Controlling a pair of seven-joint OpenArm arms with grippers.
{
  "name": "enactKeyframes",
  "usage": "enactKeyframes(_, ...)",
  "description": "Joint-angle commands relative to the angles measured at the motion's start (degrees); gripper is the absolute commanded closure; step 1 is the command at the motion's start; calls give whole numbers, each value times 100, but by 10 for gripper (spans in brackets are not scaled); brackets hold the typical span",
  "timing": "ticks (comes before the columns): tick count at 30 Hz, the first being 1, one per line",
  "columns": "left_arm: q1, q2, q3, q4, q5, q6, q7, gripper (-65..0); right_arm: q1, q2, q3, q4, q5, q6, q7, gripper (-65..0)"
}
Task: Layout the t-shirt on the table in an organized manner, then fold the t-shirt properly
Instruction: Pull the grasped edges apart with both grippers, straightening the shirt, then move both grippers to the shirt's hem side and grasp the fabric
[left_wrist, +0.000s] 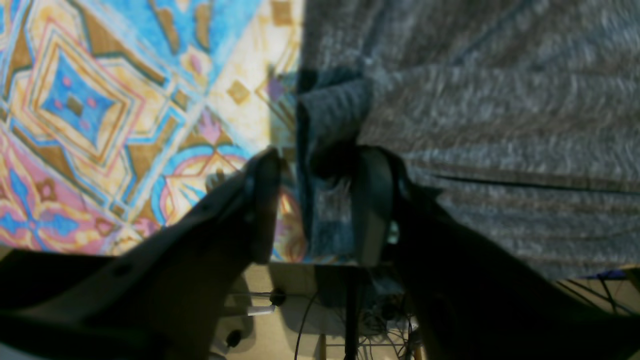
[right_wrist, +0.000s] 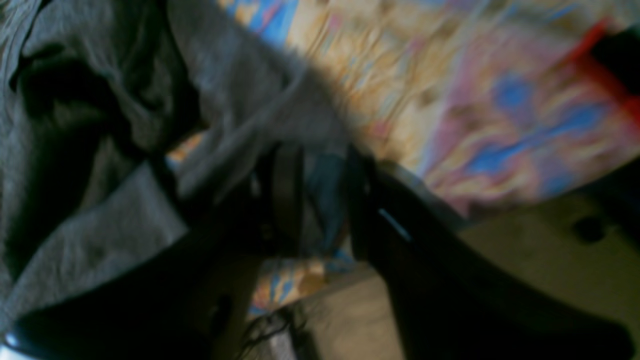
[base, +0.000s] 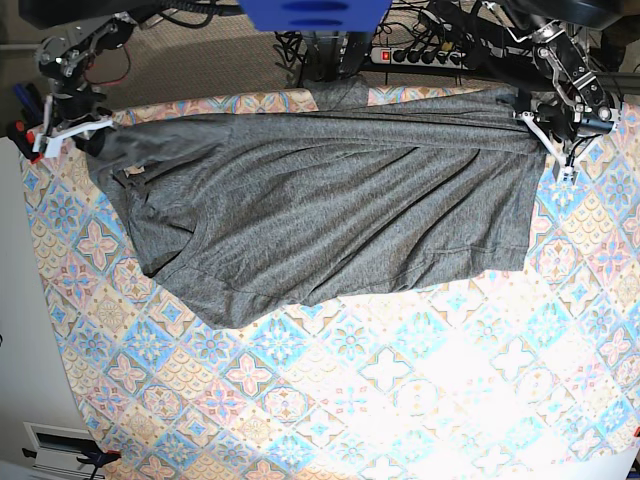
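The dark grey t-shirt (base: 320, 210) lies spread across the far half of the table (base: 400, 400), its far edge stretched between my two grippers. My left gripper (base: 548, 125) is at the shirt's far right corner. In the left wrist view its jaws (left_wrist: 320, 160) stand apart; a bunched fold of shirt (left_wrist: 500, 125) sits in the gap, touching one finger only, with table cloth (left_wrist: 100, 100) showing beside the other. My right gripper (base: 88, 135) is at the far left corner. In the blurred right wrist view it (right_wrist: 322, 160) is opening around a fold of the shirt (right_wrist: 100, 150).
Both grippers are at the table's far edge; floor and cables (left_wrist: 300, 300) show below it. A power strip and cables (base: 400, 55) and a blue object (base: 315, 15) lie beyond that edge. A white surface (base: 15, 300) borders the left side.
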Motion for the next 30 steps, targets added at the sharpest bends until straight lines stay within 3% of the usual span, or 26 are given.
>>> enactKeyframes(1, 25, -34, -3, 104, 34, -30, 175, -251, 38, 75, 2, 245, 133, 38, 155, -181)
enactKeyframes(7, 43, -26, -12, 491, -1, -30, 184, -253, 47, 75, 19, 816, 133, 38, 164, -207)
enactKeyframes(11, 25, 203, -83, 992, -1, -30, 140, -253, 91, 75, -16, 948, 133, 38, 164, -206)
enactKeyframes(16, -212, 581, -153, 1607, 25, -30, 140, -253, 82, 110, -631, 957, 124, 38, 164, -206)
enactKeyframes(23, -626, 704, -170, 1642, -1, -30, 140, -253, 328, 796, -1748, 948, 124, 38, 164, -206)
enactKeyframes(30, -898, 862, -135, 1642, 34, -30, 167, -253, 1761, 1446, -2495, 412, -60, 38, -3, -205)
